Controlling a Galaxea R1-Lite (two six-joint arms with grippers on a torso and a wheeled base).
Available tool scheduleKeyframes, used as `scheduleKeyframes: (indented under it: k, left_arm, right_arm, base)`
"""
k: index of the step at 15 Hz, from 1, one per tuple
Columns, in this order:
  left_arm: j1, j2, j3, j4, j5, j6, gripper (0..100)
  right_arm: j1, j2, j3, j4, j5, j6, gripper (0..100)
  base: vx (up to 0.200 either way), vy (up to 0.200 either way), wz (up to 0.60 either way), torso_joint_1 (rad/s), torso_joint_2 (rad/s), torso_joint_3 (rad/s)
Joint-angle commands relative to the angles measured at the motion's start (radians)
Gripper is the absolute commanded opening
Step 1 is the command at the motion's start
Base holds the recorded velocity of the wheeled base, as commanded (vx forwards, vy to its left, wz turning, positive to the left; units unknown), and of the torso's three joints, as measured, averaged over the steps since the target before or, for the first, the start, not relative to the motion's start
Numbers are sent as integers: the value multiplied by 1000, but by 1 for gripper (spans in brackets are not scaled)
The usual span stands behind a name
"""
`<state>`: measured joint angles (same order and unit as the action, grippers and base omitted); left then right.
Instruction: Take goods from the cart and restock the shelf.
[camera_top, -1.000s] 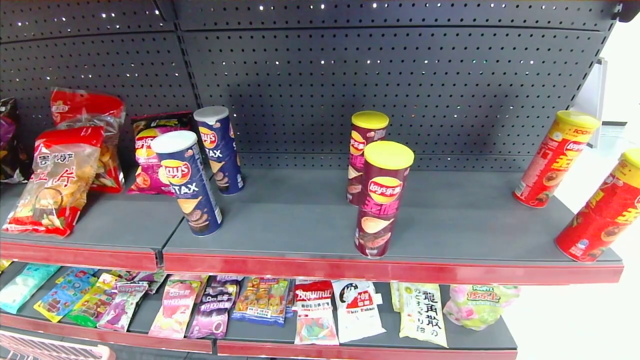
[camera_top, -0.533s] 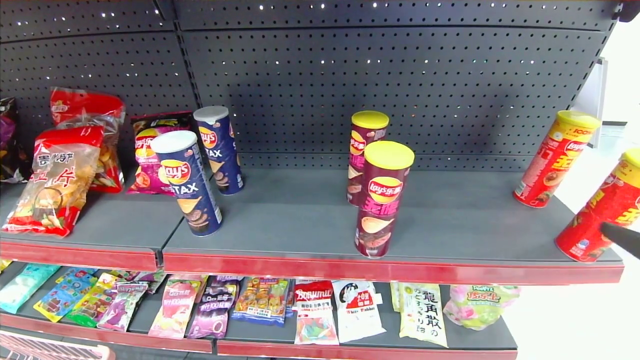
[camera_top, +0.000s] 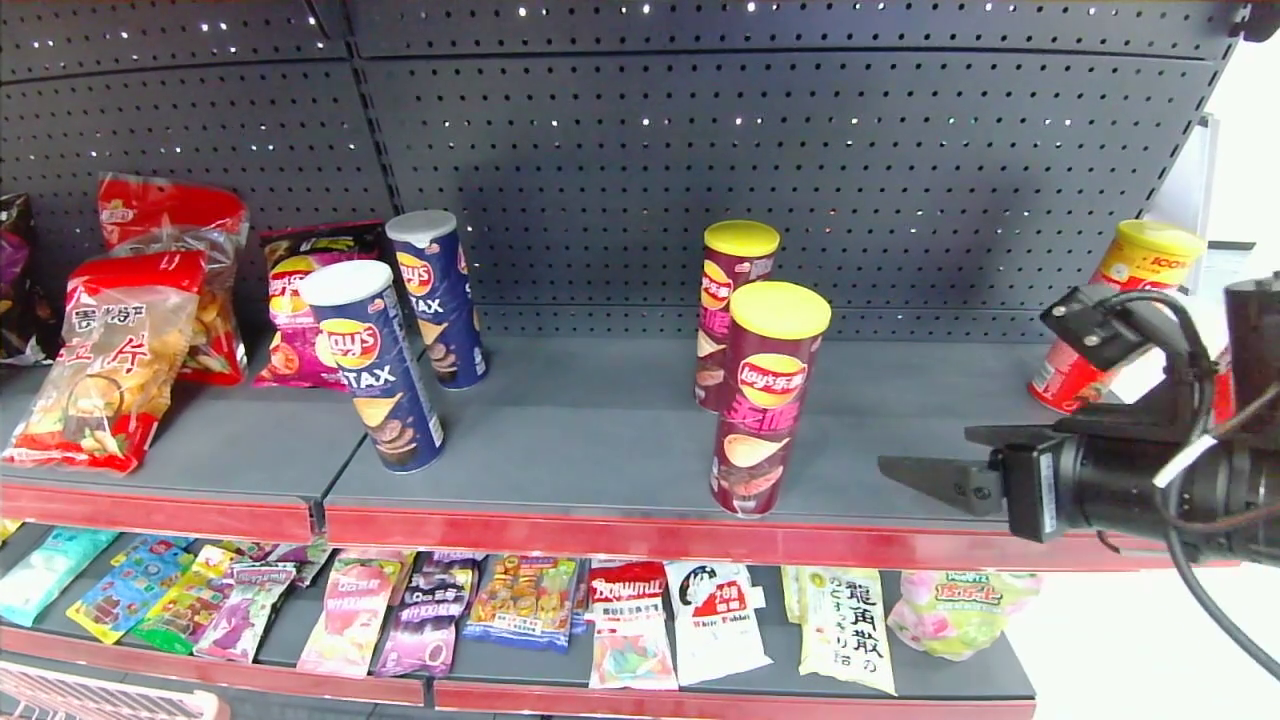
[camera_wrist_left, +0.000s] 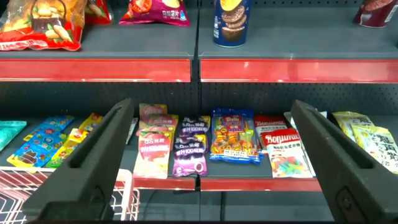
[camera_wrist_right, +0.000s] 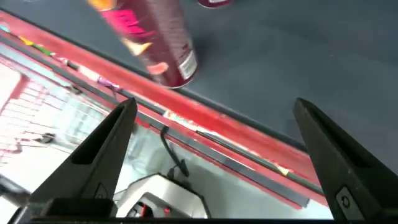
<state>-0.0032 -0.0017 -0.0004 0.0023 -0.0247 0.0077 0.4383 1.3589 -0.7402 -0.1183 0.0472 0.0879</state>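
The upper shelf (camera_top: 600, 440) holds two maroon chip cans with yellow lids (camera_top: 765, 395), two blue cans (camera_top: 372, 365) and two red cans (camera_top: 1120, 290) at the far right. My right gripper (camera_top: 925, 455) hangs open at the shelf's front edge, right of the front maroon can and apart from it. The right wrist view has that can (camera_wrist_right: 158, 37) beyond the open right gripper (camera_wrist_right: 214, 106), which holds nothing. My left gripper (camera_wrist_left: 211, 106) is open and empty, low before the lower shelf. The pink wire cart (camera_wrist_left: 62, 193) is under it.
Snack bags (camera_top: 120, 360) fill the upper shelf's left end. Flat candy packets (camera_top: 520, 600) line the lower shelf. The red shelf lip (camera_top: 700, 535) runs along the front. Bare shelf lies between the blue and maroon cans. A cart rim (camera_top: 100, 700) shows at the bottom left.
My right arm has come in from the right edge and moved left along the shelf front, now covering the front red can. Cans and bags have not moved.
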Motion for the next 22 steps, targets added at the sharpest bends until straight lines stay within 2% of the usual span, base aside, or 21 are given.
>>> scheduleKeyframes:
  k: [1, 10, 22]
  left_arm:
    - [0, 2, 0, 1, 0, 0, 100]
    - [0, 2, 0, 1, 0, 0, 100]
    - [0, 2, 0, 1, 0, 0, 100]
  right_arm:
    - [5, 161, -28, -38, -73, 0, 100]
    - [-10, 339, -77, -61, -162, -111, 100]
    - [7, 450, -171, -84, -168, -146, 100]
  base:
    - [0, 0, 0, 0, 0, 0]
    - [0, 0, 0, 0, 0, 0]
    - [0, 0, 0, 0, 0, 0]
